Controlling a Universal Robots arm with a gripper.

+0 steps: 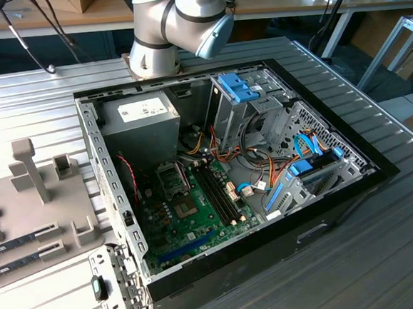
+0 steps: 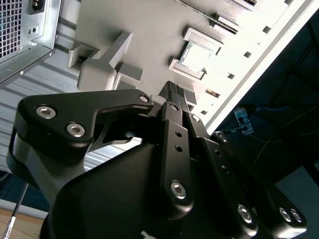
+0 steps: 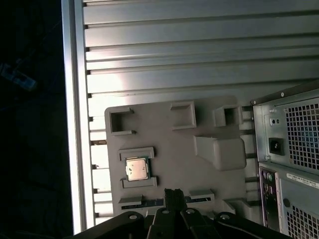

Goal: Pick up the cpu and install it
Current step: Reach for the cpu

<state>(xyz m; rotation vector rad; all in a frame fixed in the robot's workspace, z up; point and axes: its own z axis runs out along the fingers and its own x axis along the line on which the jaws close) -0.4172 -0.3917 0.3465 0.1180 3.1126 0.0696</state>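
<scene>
On the grey tray [image 3: 174, 164], exterior view's left of the case [image 1: 236, 263] | cpu [image 3: 136, 169] in its nest, near the gripper [image 3: 173, 194], apart | jaws closed, empty.

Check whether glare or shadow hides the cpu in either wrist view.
Second wrist view: the cpu is washed pale by glare, though its edges are traceable. First wrist view: the cpu reads clearly; the glare sits on the table slats instead.

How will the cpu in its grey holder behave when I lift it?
The cpu looks thin, flat and rigid: probably light, unlikely to flex or roll. Its smooth metal top may be slippery. Ridges on the grey holder likely block sideways pushes.
</scene>
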